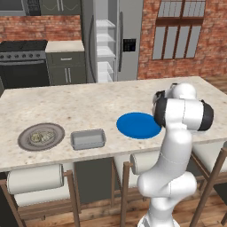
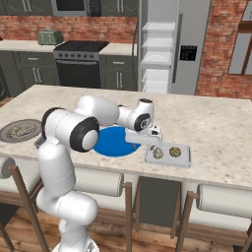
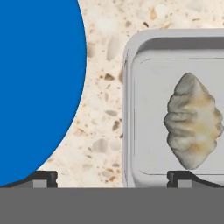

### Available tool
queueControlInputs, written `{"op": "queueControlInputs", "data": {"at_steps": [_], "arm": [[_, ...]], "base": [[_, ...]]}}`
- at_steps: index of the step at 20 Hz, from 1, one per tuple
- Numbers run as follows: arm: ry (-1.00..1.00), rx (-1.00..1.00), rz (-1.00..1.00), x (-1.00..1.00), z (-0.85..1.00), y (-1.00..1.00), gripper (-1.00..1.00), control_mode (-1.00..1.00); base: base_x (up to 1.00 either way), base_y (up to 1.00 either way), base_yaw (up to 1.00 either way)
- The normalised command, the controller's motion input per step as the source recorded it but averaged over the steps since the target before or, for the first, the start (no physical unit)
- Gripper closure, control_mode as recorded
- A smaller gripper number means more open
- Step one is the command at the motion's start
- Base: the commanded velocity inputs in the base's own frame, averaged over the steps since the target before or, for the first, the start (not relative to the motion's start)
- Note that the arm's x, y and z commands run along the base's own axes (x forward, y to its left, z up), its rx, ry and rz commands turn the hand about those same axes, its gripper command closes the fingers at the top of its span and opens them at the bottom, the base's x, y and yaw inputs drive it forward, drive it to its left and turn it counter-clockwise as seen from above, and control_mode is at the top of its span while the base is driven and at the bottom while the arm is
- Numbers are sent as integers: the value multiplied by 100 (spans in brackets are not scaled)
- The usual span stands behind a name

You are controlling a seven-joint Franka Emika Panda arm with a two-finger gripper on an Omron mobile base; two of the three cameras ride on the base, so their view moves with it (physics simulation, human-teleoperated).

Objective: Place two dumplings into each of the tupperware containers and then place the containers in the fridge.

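Dumplings: two lie in the right tray (image 2: 168, 154) near the desk (image 2: 216, 128) front edge, beside the blue plate (image 2: 114, 142); two more (image 1: 41, 137) sit on the grey plate (image 1: 26, 142) far left, next to the empty tray (image 1: 88, 139). Tool (image 2: 155, 137) hangs spread, holding nothing, just over the filled tray's left rim. Dumplings look soft, light, squashable: pinch gently across the middle. Fridge (image 2: 194, 44) stands open.
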Motion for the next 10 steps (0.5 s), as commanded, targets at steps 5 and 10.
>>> {"op": "queueControlInputs", "data": {"at_steps": [5,10], "arm": [[0,0,0,1,-2,0,-100,-100],[0,0,0,5,-10,0,-100,-100]], "base": [[0,0,0],[0,0,0]]}}
